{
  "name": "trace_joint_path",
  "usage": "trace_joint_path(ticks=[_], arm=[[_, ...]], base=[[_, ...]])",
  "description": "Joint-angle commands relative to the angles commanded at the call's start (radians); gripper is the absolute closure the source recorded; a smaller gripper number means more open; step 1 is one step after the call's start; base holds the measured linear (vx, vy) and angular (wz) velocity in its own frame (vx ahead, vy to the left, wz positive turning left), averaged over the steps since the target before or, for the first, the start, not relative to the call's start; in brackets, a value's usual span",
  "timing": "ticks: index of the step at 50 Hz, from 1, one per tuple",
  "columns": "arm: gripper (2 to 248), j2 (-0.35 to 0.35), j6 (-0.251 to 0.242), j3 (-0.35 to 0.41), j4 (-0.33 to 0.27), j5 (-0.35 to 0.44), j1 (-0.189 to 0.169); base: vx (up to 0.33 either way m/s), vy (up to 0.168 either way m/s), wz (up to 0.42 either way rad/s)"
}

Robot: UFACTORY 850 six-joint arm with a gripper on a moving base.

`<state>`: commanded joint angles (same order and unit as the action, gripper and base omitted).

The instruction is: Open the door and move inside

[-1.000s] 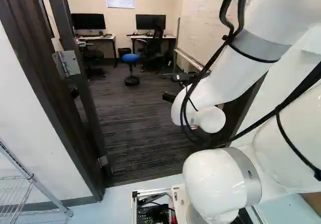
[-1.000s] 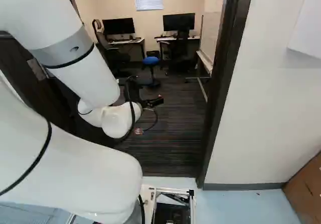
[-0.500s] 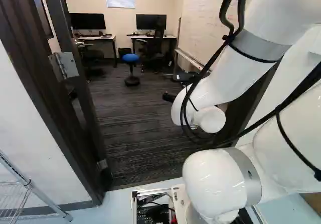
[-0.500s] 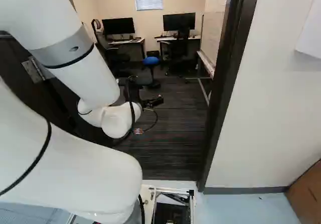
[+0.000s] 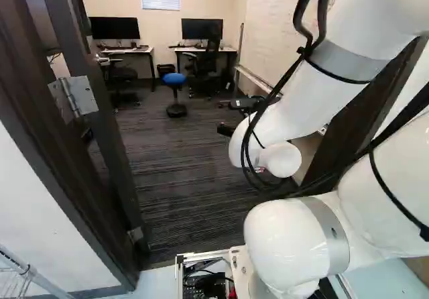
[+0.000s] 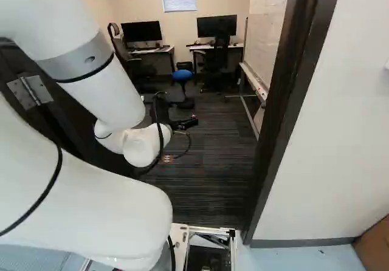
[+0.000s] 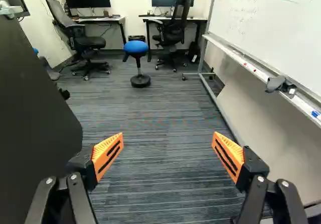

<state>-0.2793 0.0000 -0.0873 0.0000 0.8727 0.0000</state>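
The door (image 7: 40, 133) stood open into the carpeted room on your robot's left, its silver handle (image 7: 10, 10) on the side nearer the desks. A metal hinge (image 5: 74, 96) joined it to the dark door frame (image 5: 40, 125). In the wrist view the door was close beside one finger; you could not tell whether they touched. The gripper (image 6: 184, 124) reached in through the doorway, its two orange-padded fingers spread wide, with only carpet seen between them.

At the foot of the left base view, an open metal frame (image 5: 179, 279) held circuit boards and cables. On the gripper's other side from the door stood a whiteboard (image 7: 276, 23); its tray (image 7: 230, 49) carried pens, one of them blue (image 7: 315, 114), and a dark crumpled item (image 7: 281, 85). A black bin stood by the desks, its contents hidden from you.

Straight ahead of the gripper, well apart from it, a stool (image 7: 135, 46) with a blue seat stood on the carpet. Behind it were two desks with monitors and black office chairs. The right door post (image 6: 285, 101) rose at the right of the right base view, past the arm. Outside the doorway, a wire rack (image 5: 27, 270) stood at the lower left of the left base view.
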Motion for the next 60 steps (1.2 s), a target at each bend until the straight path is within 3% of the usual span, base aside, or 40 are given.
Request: trace_joint_path(ticks=[60], arm=[[3, 0.000, 0.000, 0.000, 0.000, 0.000, 0.000]], base=[[0.163, 0.014, -0.011]])
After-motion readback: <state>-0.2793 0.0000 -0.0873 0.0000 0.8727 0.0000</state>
